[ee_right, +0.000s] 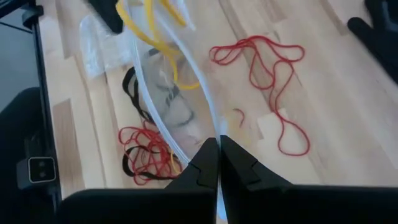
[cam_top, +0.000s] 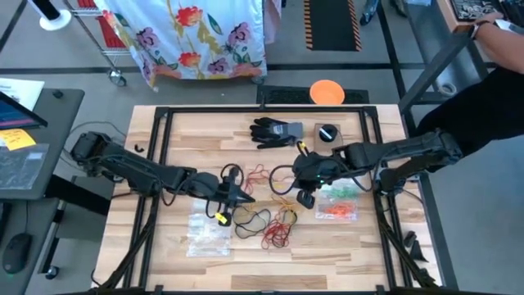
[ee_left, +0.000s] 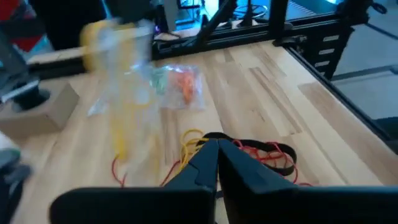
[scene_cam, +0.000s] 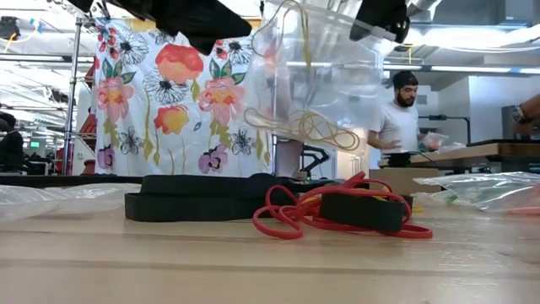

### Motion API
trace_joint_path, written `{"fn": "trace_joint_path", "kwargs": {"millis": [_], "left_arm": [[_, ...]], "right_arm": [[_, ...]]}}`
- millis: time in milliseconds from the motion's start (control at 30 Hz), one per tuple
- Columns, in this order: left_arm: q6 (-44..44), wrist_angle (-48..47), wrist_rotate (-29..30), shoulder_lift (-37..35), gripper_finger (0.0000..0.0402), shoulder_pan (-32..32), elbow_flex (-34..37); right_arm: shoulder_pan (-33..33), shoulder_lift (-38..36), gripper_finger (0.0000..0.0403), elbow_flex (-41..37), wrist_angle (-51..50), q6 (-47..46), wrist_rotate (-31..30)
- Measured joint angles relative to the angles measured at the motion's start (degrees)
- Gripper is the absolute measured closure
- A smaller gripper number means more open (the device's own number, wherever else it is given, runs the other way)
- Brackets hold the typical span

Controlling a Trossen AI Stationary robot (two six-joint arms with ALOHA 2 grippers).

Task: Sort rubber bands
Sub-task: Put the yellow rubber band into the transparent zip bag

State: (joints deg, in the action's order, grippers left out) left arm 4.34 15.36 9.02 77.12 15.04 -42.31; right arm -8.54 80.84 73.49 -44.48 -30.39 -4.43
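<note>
A clear plastic bag holding yellow rubber bands is pinched aloft by the right hand, the left hand pressed together at nine o'clock, so bands could be spilled onto the bench if it tilts.

1. Worktop: pale wood, striped grain.
2. Rubber bands: red, yellow, black; green and orange ones sit inside a clear bag.
3. Glove: black with a grey cuff.
4. Cloth: white, with red, pink and purple flowers.
5. Disc: orange.
</note>
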Motion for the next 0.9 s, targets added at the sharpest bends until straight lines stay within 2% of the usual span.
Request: {"fn": "trace_joint_path", "kwargs": {"millis": [100, 267, 400, 533, 633, 900], "left_arm": [[2.0, 0.5, 0.3, 0.7, 0.0359, 0.3, 0.0], [7.9, 2.1, 3.9, 0.8, 0.028, 1.0, -0.1], [5.3, 1.6, 5.4, 0.9, 0.0238, 1.3, 0.0], [4.8, 2.1, 10.7, 0.9, 0.0229, 0.7, -0.1], [8.5, 2.1, 10.8, 0.9, 0.0229, 0.2, -0.1], [8.5, 2.2, 11.0, 0.9, 0.0228, -2.2, -0.1]], "right_arm": [[0.6, 0.0, 0.0397, 0.0, 0.0, 0.0, 0.0], [0.9, 0.0, 0.0397, 0.0, -0.8, 0.2, 0.2], [0.7, 0.0, 0.0397, 0.0, -1.2, 0.2, 0.2], [0.7, 0.0, 0.0397, 0.0, -1.2, 0.3, 0.2], [0.7, 0.0, 0.0397, 0.0, -1.2, 0.2, 0.2], [0.7, 0.0, 0.0397, 0.0, -1.3, 0.3, 0.2]]}}
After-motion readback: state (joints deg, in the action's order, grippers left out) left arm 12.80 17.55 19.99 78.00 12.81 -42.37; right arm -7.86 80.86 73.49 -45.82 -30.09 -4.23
